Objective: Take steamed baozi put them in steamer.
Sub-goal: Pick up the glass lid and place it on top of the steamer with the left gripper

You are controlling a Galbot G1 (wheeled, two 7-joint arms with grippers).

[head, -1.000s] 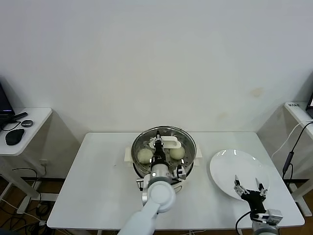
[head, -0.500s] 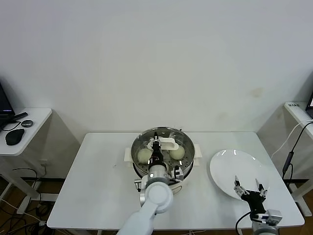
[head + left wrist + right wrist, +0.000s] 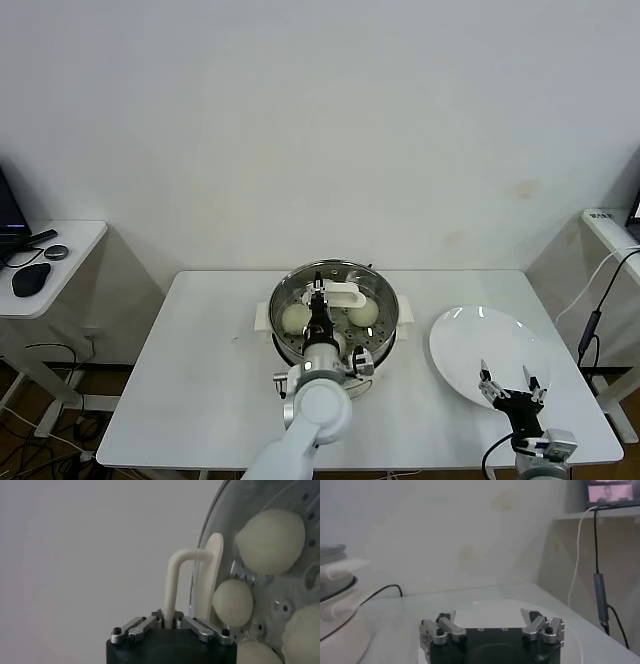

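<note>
Four baozi (image 3: 270, 540) are seen under the glass lid (image 3: 335, 297). Its handle (image 3: 176, 582) is loosely pinched by the left claw (image 3: 170, 623); release should be completed before withdrawal. The right claw (image 3: 511, 385) is spread over the plate (image 3: 470, 340).

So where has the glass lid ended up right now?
In the head view the glass lid sits on the steamer at the table's middle, over the baozi. The left gripper is at its white handle, left of the plate.
</note>
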